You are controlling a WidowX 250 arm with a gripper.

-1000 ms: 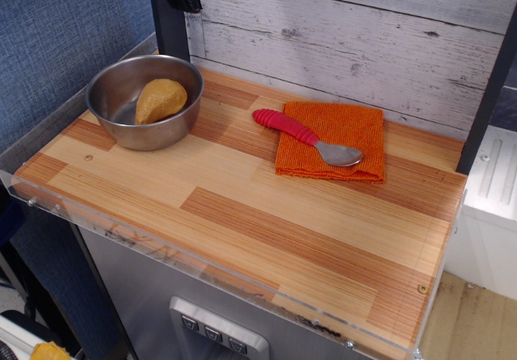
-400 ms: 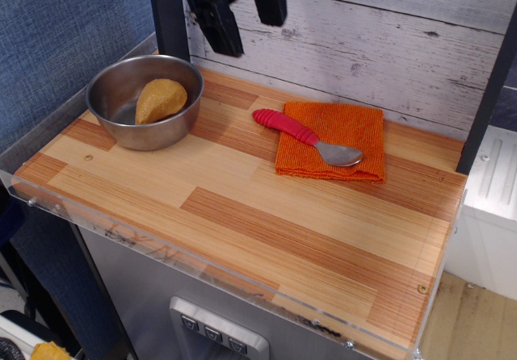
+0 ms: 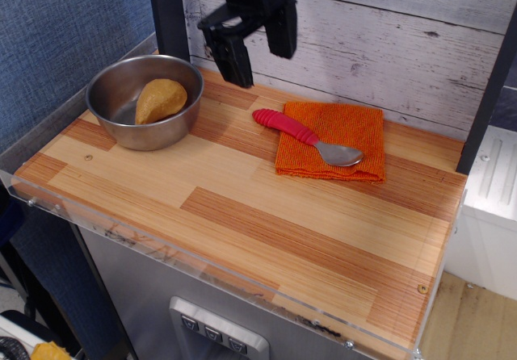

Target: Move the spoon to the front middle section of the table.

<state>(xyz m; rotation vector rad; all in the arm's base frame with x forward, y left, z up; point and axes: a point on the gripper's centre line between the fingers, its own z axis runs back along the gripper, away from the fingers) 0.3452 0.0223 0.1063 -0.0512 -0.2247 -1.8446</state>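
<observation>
my pincer (image 3: 257, 56) has dropped further into the top centre of the frame over the last second and now hangs above the back of the table (image 3: 242, 215), fingers spread and holding nothing. the spoon (image 3: 305, 137) has not moved: red handle pointing up-left off the orange cloth (image 3: 343, 130), metal end lying on it, right of centre. i judge the grab is next, down and to the right.

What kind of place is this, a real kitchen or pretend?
Probably a pretend kitchen built for robot practice. The small wooden table has a clear plastic rim, the plank wall looks like a backdrop, and a black robot tool hangs open above the spoon and steel bowl.
</observation>
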